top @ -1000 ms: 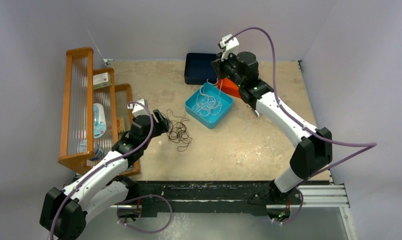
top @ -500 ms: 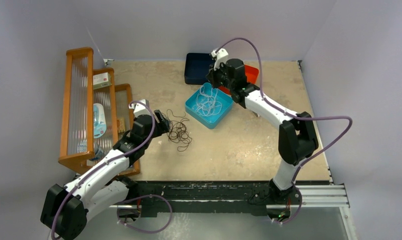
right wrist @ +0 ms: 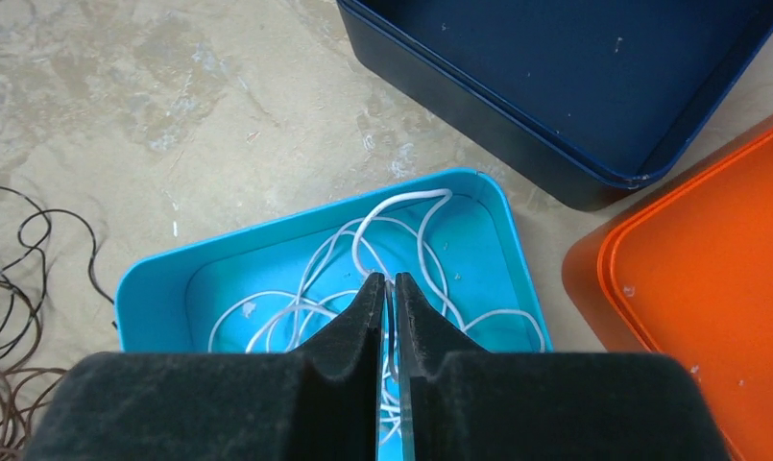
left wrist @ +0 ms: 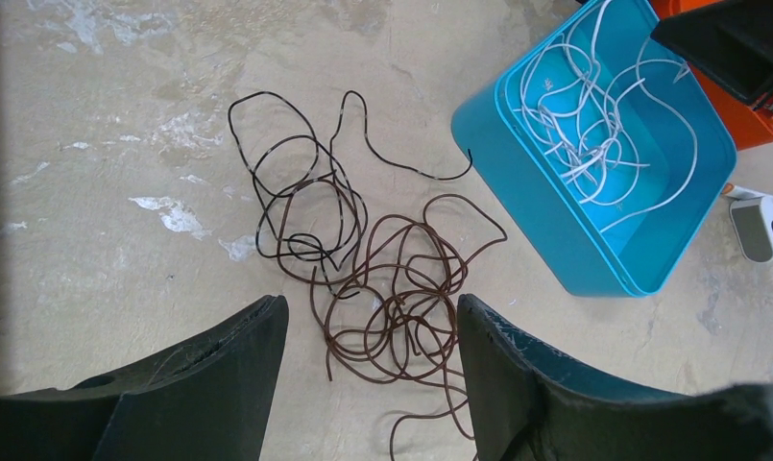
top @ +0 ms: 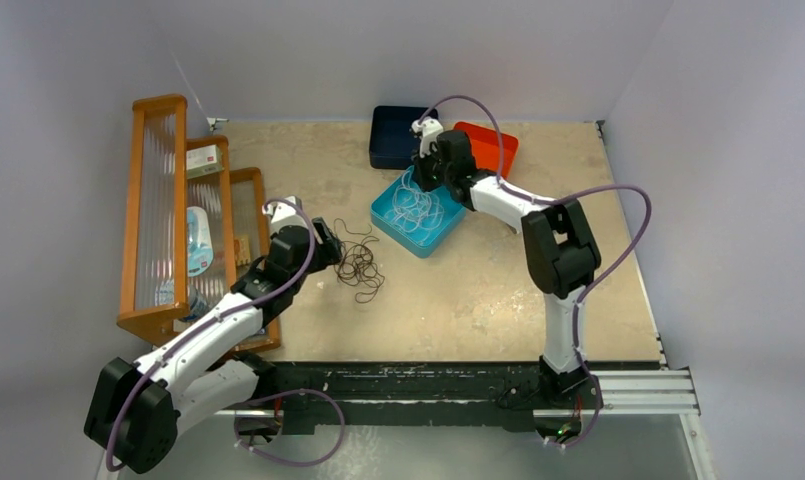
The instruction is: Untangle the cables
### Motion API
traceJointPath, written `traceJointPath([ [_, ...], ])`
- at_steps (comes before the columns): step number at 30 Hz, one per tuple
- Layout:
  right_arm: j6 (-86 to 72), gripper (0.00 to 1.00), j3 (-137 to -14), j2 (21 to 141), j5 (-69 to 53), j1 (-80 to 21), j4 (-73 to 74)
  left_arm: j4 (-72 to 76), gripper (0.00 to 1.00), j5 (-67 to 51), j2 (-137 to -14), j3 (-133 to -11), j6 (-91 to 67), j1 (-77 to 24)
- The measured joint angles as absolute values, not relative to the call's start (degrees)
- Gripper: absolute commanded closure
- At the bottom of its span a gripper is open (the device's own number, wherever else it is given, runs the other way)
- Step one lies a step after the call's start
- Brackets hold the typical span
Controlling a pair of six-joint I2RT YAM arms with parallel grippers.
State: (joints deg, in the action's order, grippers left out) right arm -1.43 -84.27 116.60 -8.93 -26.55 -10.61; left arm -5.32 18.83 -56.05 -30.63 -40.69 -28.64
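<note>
Right pincer (right wrist: 389, 280) dropped to teal bin's (right wrist: 267, 230) white cables (left wrist: 593, 154), closed; left pincer (left wrist: 371, 305) wide over brown cables (left wrist: 394, 315).

White arms (top: 213, 330), black joints (top: 558, 245), purple cables (top: 649, 215), black jaws.

Left claw (left wrist: 370, 309) spread, right claw (right wrist: 389, 283) seemingly closed

The tabletop (left wrist: 94, 192) looks matt and stone-like; the turquoise tray (left wrist: 536, 221) is smooth glossy plastic; the dark cables (left wrist: 392, 307) are matt.
</note>
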Motion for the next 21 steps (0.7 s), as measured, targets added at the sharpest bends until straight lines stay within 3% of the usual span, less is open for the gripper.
traceJointPath([
  [7, -0.60, 0.63, -86.28, 118.37, -8.97, -26.55, -9.02, -5.23, 0.35, 18.81, -56.62, -30.76, -40.64, -28.64],
  [21, -0.10, 0.56, -84.75, 107.98, -8.54, -26.55, -7.86, -4.14, 0.35, 18.04, -60.36, -32.03, -39.38, -28.64],
])
